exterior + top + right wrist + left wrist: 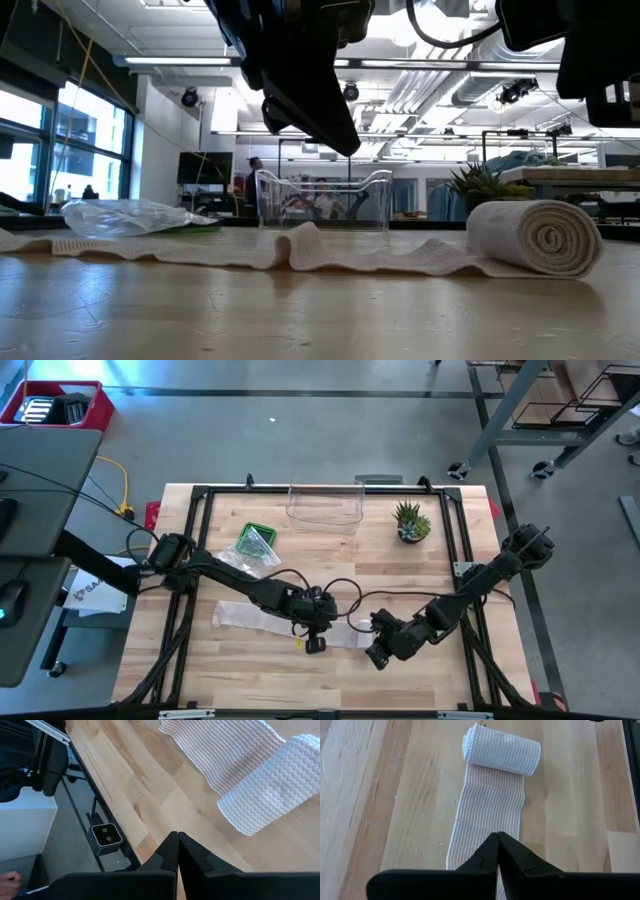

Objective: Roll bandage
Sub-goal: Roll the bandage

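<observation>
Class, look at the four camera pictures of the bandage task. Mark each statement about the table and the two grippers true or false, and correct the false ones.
1. One end of the bandage is rolled up; the rest lies flat on the table. True.
2. The left gripper has its jaws wide open. False: they are closed together, above the flat strip.
3. The right gripper clamps the roll. False: its jaws are closed on nothing, beside the roll.
4. A small potted plant stands near the clear container. True.
5. The clear container stands on the bandage. False: it stands apart, farther back.

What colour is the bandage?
The bandage is off-white, with a knitted ribbed weave. The left wrist view shows it best.
</observation>
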{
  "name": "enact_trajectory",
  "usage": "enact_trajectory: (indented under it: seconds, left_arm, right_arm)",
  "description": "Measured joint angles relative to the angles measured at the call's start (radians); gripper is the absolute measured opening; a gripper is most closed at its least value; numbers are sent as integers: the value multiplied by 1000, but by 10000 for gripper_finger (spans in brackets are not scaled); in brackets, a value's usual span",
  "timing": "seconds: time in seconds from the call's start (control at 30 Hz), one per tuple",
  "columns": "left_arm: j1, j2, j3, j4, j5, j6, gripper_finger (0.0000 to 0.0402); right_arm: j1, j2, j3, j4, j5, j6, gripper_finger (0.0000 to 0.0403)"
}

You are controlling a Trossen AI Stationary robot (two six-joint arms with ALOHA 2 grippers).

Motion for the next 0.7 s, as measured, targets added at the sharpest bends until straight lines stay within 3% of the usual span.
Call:
enact_trajectory:
  seconds: [0.33,0.53,0.7]
  left_arm:
    - [0,0,0,0,0,-16,6]
    - [-1,0,0,1,0,-102,6]
    - [0,0,0,1,-22,-56,6]
  right_arm:
    - [0,0,0,-25,0,30,0]
    - [0,0,0,-12,0,50,0]
    - [0,0,0,-31,25,30,0]
